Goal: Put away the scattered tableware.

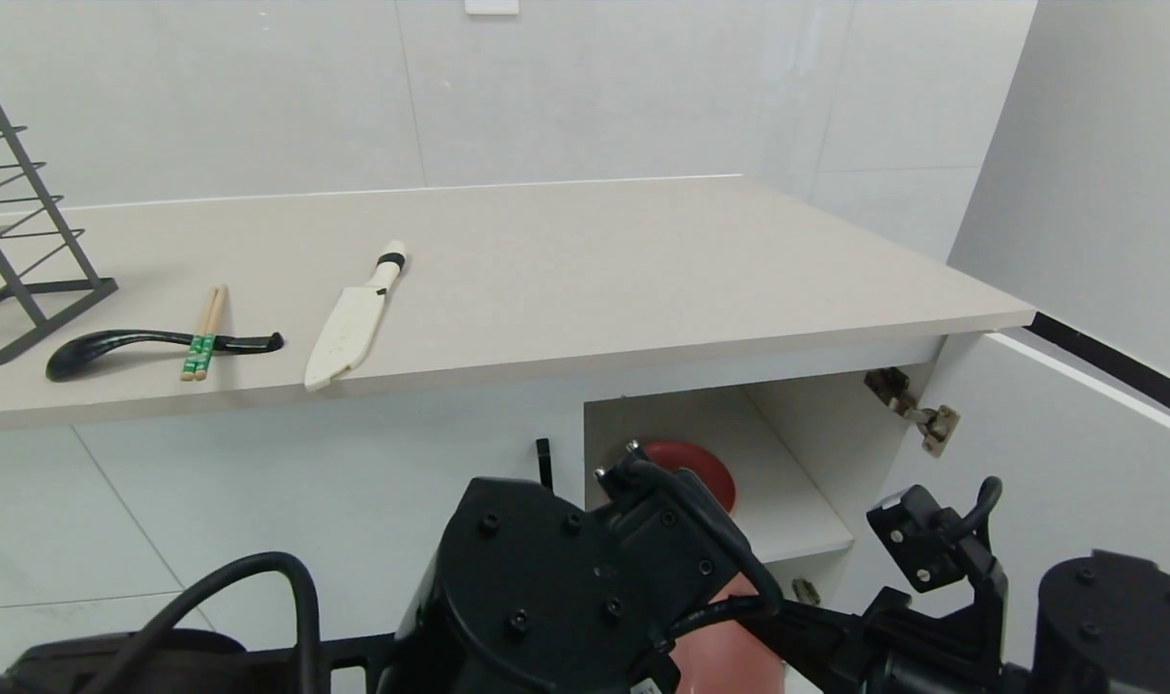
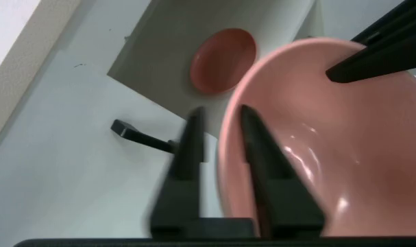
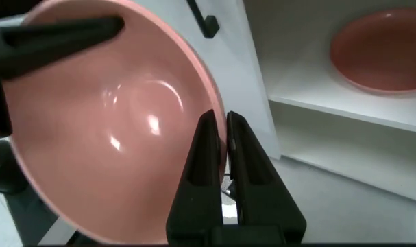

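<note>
A pink bowl (image 2: pixel 331 151) (image 3: pixel 112 123) is held in the air low in front of the open cabinet, and a sliver of it (image 1: pixel 730 651) shows between my arms. My right gripper (image 3: pixel 223 123) is shut on its rim. My left gripper (image 2: pixel 221 120) straddles the opposite rim, one finger inside the bowl and the outer finger a small gap away. A red plate (image 1: pixel 701 467) (image 2: pixel 223 60) (image 3: pixel 386 48) lies on the cabinet shelf. On the counter lie a black ladle (image 1: pixel 113 342), a pair of chopsticks (image 1: pixel 204 333) and a cream knife (image 1: pixel 354 318).
The cabinet door (image 1: pixel 1048 453) stands swung open to the right. A black handle (image 1: pixel 544 461) sticks out of the closed door left of the opening. A dark wire rack (image 1: pixel 16 222) stands at the counter's far left.
</note>
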Motion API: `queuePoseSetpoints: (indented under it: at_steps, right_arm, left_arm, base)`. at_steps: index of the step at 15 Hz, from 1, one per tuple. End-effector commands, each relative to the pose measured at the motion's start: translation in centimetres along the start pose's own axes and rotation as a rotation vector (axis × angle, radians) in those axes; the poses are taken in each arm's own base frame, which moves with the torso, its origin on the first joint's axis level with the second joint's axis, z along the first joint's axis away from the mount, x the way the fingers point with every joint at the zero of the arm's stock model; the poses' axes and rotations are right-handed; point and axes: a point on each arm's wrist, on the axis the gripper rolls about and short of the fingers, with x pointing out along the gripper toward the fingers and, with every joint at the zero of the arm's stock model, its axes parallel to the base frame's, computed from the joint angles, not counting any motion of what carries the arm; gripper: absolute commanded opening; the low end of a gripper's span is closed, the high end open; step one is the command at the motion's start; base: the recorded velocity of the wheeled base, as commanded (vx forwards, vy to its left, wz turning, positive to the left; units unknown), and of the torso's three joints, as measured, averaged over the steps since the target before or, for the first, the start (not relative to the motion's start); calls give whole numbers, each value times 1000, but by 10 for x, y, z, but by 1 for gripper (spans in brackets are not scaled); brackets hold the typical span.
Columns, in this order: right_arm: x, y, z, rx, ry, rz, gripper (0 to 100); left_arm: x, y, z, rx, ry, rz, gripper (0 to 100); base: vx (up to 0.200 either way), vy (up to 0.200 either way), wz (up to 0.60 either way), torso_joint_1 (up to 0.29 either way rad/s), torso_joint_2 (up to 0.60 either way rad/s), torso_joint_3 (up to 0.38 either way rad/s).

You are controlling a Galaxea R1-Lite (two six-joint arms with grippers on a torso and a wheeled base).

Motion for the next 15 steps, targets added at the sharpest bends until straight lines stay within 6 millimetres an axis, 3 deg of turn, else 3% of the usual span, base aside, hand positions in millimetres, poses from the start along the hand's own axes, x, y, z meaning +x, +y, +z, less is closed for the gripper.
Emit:
queuePoseSetpoints:
  at_steps: [1, 8, 12, 15]
  right_arm:
    - [0, -1, -1, 1, 3, -11, 0]
    - [14, -31, -20, 28, 119, -155, 0]
    - [34, -55, -17, 55, 134, -194, 0]
    - [53, -103, -5, -11, 107, -245, 0]
  left_arm:
    - [0, 0, 0, -2, 0, 0, 100]
    - [-12, 13, 13, -78, -105, 33, 100]
    - [-50, 41, 13, -153, -182, 75, 100]
    - [-88, 81, -17, -215, -202, 187, 100]
  base:
    - [0, 0, 0, 0, 0, 0]
    - [0, 0, 0, 0, 0, 0]
    - [0, 0, 0, 0, 0, 0]
    - [0, 0, 0, 0, 0, 0]
